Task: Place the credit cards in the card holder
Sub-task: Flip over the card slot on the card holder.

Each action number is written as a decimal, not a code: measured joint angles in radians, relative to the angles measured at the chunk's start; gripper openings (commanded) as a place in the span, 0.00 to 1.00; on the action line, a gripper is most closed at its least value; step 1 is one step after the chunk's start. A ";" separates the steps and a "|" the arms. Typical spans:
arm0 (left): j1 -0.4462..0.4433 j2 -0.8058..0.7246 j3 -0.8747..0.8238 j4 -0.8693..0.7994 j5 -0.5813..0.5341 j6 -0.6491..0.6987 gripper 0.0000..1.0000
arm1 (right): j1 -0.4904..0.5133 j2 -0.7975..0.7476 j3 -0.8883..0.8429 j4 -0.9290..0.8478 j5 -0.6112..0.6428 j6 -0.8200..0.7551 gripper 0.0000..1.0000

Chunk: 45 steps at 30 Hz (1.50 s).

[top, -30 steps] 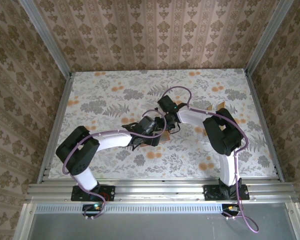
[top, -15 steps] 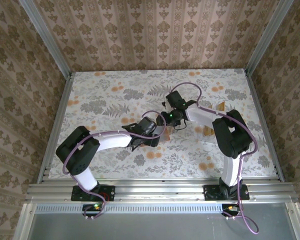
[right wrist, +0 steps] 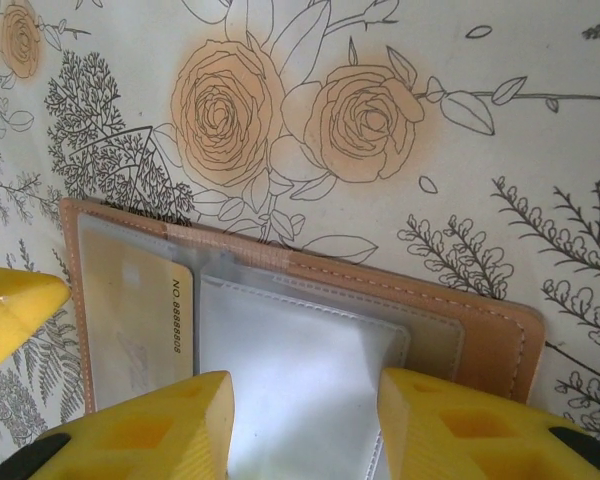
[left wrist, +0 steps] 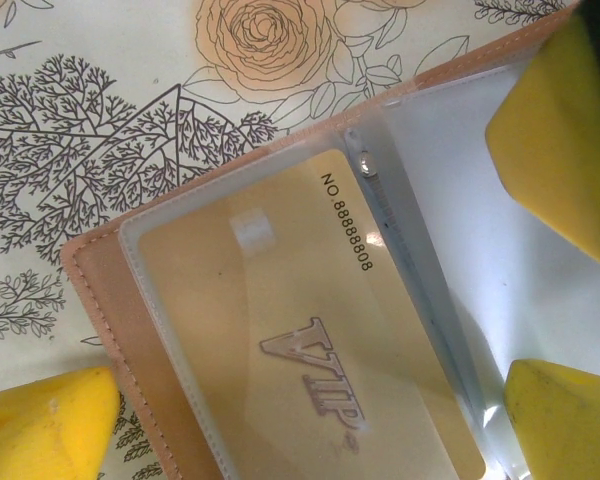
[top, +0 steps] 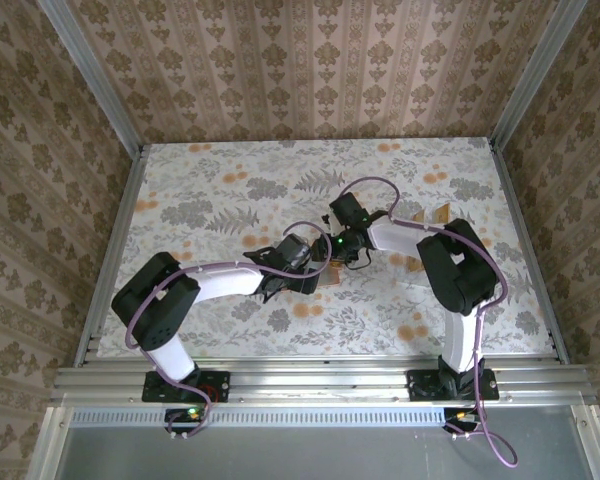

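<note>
The card holder [left wrist: 92,300] lies open on the floral table, brown leather with clear sleeves. One gold credit card [left wrist: 280,330] marked VIP sits inside its left sleeve. My left gripper [left wrist: 310,385] is open wide, with a yellow finger on either side of that card, low over the holder. My right gripper [right wrist: 305,385] is open over the holder [right wrist: 500,340], its two fingers astride an empty clear sleeve [right wrist: 300,350], next to the card [right wrist: 140,330]. From above, both grippers [top: 305,272] [top: 345,245] meet over the holder [top: 329,277] at mid-table.
A tan card [top: 439,213] lies to the right, behind the right arm's elbow. Metal rails [top: 120,250] run along the table's sides, and patterned walls close it in. Bare floral tabletop [top: 210,190] stretches to the left and back.
The right arm swung its elbow outward and its gripper shifted slightly over the holder, its jaws a little wider. The left arm has stayed still.
</note>
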 measured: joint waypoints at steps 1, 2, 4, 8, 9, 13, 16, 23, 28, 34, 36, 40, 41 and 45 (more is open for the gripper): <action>0.000 0.000 0.000 0.000 0.000 0.000 1.00 | 0.000 0.000 0.000 0.002 0.000 0.000 0.43; 0.000 0.000 0.000 0.000 0.000 0.000 1.00 | 0.000 0.000 0.000 0.004 0.000 0.000 0.43; 0.000 0.000 0.000 0.000 0.000 0.000 1.00 | 0.000 0.000 -0.002 0.006 0.000 0.000 0.43; 0.000 0.000 0.000 0.000 0.000 0.000 1.00 | 0.000 0.000 -0.008 0.014 0.000 0.000 0.43; 0.000 0.000 0.000 0.000 0.000 0.000 1.00 | -0.001 -0.002 -0.012 0.018 0.000 0.000 0.43; 0.000 0.000 0.000 0.001 0.000 0.000 1.00 | -0.003 -0.031 -0.035 0.020 0.001 0.000 0.43; 0.000 0.000 0.000 0.001 0.000 0.000 1.00 | -0.003 -0.059 -0.046 0.013 0.001 0.004 0.43; 0.000 0.000 -0.007 0.010 0.000 0.000 1.00 | 0.023 -0.128 -0.047 0.011 0.010 0.027 0.43; 0.000 0.000 -0.013 0.018 -0.003 -0.001 1.00 | 0.055 -0.132 -0.070 0.017 0.030 0.054 0.43; 0.000 0.000 -0.013 0.018 -0.003 -0.001 1.00 | 0.063 -0.120 -0.091 0.021 0.055 0.076 0.43; 0.000 0.000 -0.013 0.018 -0.003 0.000 1.00 | 0.059 -0.114 -0.098 0.029 0.062 0.077 0.43; 0.000 0.000 -0.013 0.018 -0.003 0.000 1.00 | 0.046 -0.110 -0.115 0.033 0.072 0.079 0.43; 0.000 0.000 -0.013 0.018 -0.003 0.000 1.00 | 0.043 -0.110 -0.119 0.032 0.075 0.079 0.43; 0.000 0.000 -0.013 0.019 -0.003 0.000 1.00 | 0.034 -0.109 -0.126 0.032 0.080 0.079 0.43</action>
